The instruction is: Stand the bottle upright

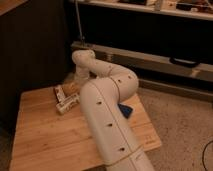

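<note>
The bottle point(68, 104) is slim and whitish and lies on its side on the wooden table point(50, 135), at the back left. A shorter dark brown-and-white packet point(59, 92) lies just behind it. My white arm point(107, 115) reaches from the front across the table towards them. The gripper point(76, 84) hangs below the wrist, just behind and to the right of the bottle, close to the packet. It is largely hidden by the wrist. A brownish thing point(71, 88) shows right at it.
A blue object point(126, 110) lies on the table's right side, partly behind my arm. A dark wall stands on the left and dark shelving with a metal rail point(150, 60) behind the table. Speckled floor point(185, 125) lies to the right.
</note>
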Controlling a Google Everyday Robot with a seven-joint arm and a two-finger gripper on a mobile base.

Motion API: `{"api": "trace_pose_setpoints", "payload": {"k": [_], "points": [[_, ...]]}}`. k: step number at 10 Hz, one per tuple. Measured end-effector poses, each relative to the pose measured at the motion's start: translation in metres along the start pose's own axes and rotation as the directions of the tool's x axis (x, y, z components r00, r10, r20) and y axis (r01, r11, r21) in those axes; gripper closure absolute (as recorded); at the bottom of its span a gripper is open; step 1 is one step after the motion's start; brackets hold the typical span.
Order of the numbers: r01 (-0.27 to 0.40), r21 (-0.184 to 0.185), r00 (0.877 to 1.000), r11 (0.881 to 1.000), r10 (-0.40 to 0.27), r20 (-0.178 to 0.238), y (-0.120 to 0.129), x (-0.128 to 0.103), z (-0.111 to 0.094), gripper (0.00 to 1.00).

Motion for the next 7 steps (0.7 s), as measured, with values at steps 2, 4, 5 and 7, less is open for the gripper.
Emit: {"api": "trace_pose_setpoints", "payload": {"k": [2,4,5,7], "points": [[-0.021,0.011,1.000,1.000,0.021,0.005,-0.004,-0.005,0.011,0.20],[-0.043,0.008,0.999,0.999,0.043,-0.002,-0.010,-0.010,0.020,0.21],[-0.047,0.007,0.999,0.999,0.047,-0.005,-0.012,-0.011,0.023,0.24],[-0.045,0.004,0.999,0.999,0.045,-0.008,-0.013,-0.013,0.023,0.43]]}}
